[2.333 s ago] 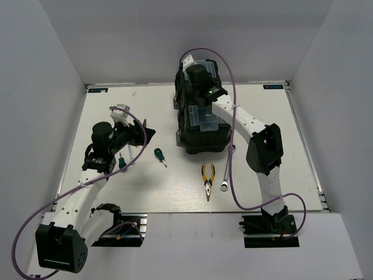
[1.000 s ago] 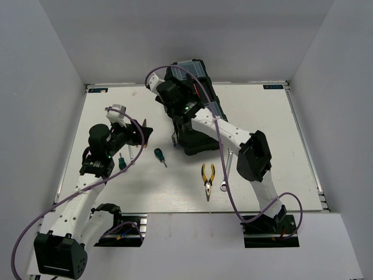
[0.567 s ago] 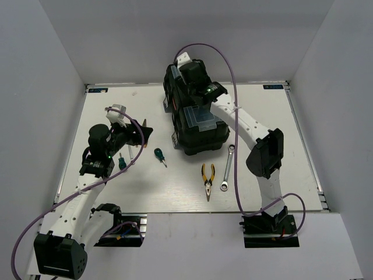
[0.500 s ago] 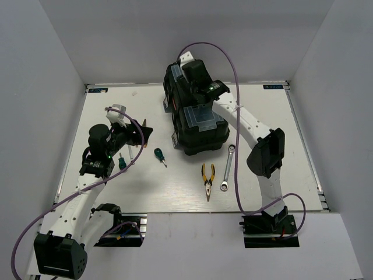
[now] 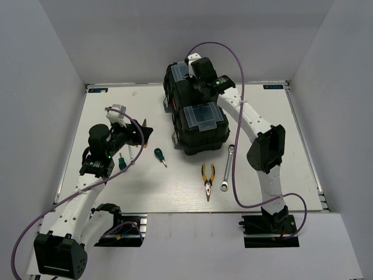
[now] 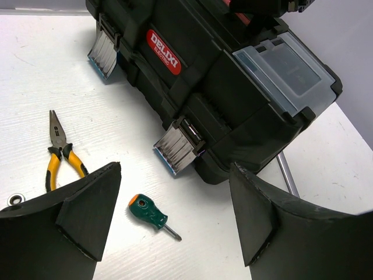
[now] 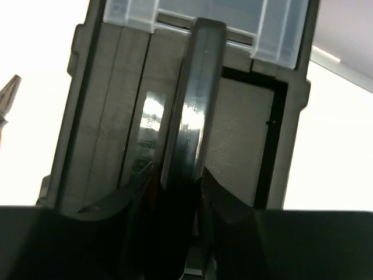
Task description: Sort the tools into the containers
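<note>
The black toolbox [image 5: 195, 131] stands at the table's middle back, with two clear-lidded boxes [image 5: 199, 116] on its lid. My right gripper [image 5: 202, 79] is over the lid and shut on the toolbox's handle [image 7: 195, 99]. My left gripper [image 5: 141, 135] is open and empty, left of the toolbox. One green-handled screwdriver [image 5: 159, 156] lies between its jaws in the left wrist view [image 6: 149, 212]. A second screwdriver [image 5: 121, 163] lies under my left arm. Yellow-handled pliers [image 5: 207, 179] and a silver wrench [image 5: 227, 166] lie in front of the toolbox.
The toolbox's two metal latches [image 6: 178, 149] face my left gripper. The right arm's purple cable [image 5: 232, 175] hangs across the wrench. White walls close in the table on three sides.
The right gripper swung the toolbox to the left and tilted it, then set it back down. It has since slid right along the lid, uncovering the far clear-lidded box. The left arm is still.
</note>
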You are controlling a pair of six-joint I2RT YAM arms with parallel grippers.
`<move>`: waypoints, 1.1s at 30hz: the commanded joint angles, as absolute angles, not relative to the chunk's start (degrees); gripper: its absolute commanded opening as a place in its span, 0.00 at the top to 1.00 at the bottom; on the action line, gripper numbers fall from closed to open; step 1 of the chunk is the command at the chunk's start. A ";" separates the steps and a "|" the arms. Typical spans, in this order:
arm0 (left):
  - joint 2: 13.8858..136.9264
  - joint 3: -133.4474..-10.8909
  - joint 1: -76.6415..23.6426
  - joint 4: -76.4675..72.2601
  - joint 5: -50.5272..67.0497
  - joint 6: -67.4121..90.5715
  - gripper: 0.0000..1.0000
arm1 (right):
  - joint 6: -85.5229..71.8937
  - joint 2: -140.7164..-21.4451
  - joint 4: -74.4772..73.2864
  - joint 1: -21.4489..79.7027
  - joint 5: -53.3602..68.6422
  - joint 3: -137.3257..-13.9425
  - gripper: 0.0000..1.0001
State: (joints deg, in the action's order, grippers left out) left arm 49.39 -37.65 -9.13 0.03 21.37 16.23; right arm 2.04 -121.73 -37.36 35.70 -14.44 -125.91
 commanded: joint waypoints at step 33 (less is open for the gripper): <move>90.17 -52.64 -12.56 -14.49 26.46 37.52 0.22 | -8.52 -106.09 -36.30 27.69 -1.59 -132.54 1.00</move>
State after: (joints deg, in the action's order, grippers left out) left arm 89.82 -50.48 -11.44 -10.20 25.12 34.11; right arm -5.96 -115.68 -45.32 28.62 -4.97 -126.61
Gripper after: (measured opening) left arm 0.781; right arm 0.307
